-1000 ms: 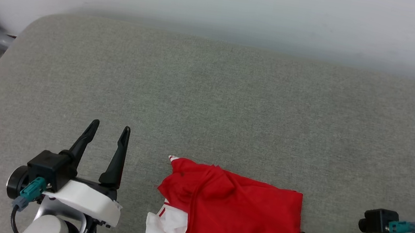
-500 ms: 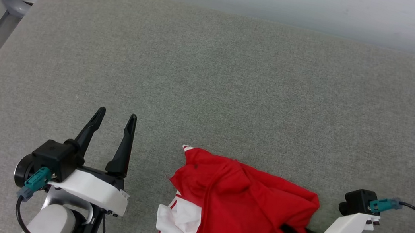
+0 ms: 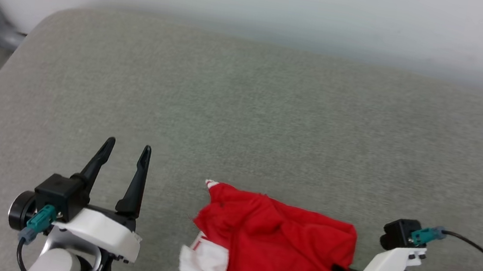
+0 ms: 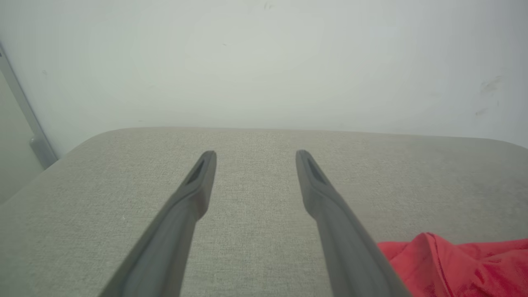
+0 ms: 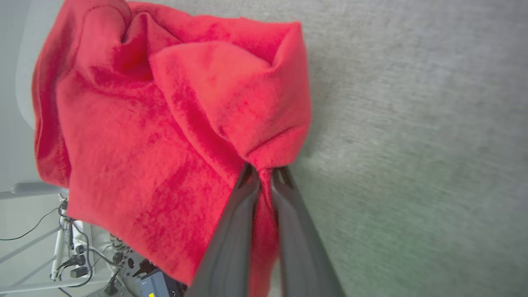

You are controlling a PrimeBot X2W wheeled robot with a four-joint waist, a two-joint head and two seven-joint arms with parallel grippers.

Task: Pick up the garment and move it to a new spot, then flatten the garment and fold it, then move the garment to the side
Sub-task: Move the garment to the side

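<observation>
- Your right gripper [image 5: 264,171] has changed state. A second ago its fingers stood apart just beside the right edge of the garment [image 3: 282,248]. They are now drawn together on a pinch of red cloth at that edge.
- The right wrist view confirms the hold. A ridge of red fabric is gathered between the two tips, with creases running up from the pinch.
- The garment has altered with it. Its right side was flat a second ago and is now bunched and puckered toward the fingers.
- The garment lies crumpled at the near edge of the grey cushion [image 3: 272,111], between the two arms. The red body is uppermost and a white sleeve with stripe trim shows at its near left.
- Your left gripper [image 3: 128,145] is unchanged. Its fingers are spread wide and hold nothing, and it sits to the left of the garment without touching it.
- The head view has shifted slightly between pictures. Treat that as camera movement, not as the cloth travelling.
- Assessment: the grasp for the first step looks made, but the lift and the move to a new spot are not yet done.
- The pinch is narrow and sits at one edge only. The cloth will likely hang and drag when raised, and the layers may slip.
</observation>
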